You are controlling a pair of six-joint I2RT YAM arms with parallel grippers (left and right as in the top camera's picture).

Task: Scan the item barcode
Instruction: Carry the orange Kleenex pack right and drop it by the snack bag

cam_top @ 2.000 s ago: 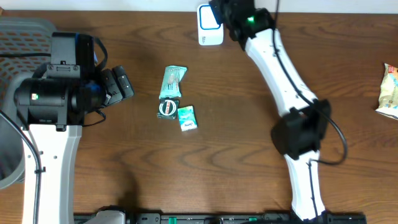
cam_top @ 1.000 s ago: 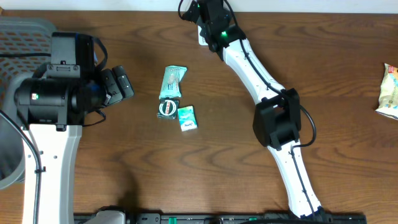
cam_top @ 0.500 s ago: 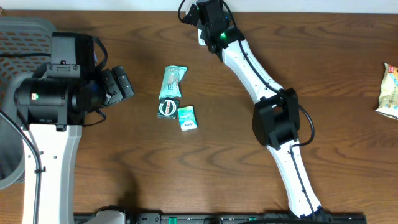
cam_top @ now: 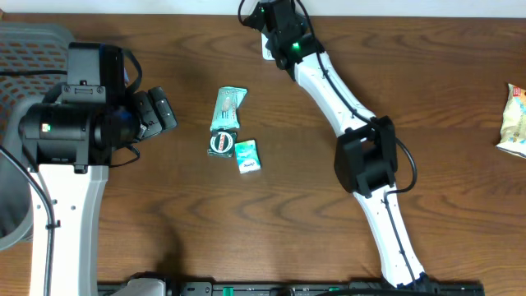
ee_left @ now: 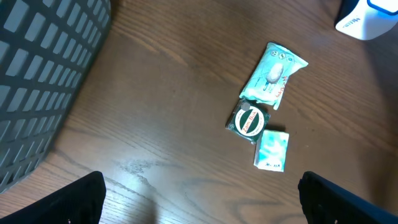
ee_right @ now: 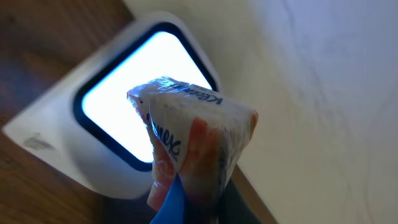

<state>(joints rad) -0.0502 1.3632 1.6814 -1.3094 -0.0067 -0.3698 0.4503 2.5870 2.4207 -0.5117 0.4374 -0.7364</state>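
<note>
Right wrist view up close: the Kleenex tissue pack (ee_right: 196,140) is pinched at its lower end in the right gripper (ee_right: 199,204), fingers pressed tight on the plastic wrap. It hangs right in front of the barcode scanner (ee_right: 59,146), over the glowing white window, at the table's far edge by a pale wall. From overhead, the right arm reaches across to that scanner (cam_top: 265,48), and the gripper itself is hidden under the wrist. Mid-table lie a green snack wrapper (cam_top: 228,108), a square dark packet touching its near end, and a small teal packet (cam_top: 246,155) just beside the dark one. Left gripper (cam_top: 158,112) hovers near them, fingers spread wide, holding nothing. Grey basket (cam_top: 33,41) sits far left, a snack bag (cam_top: 514,119) far right.
</note>
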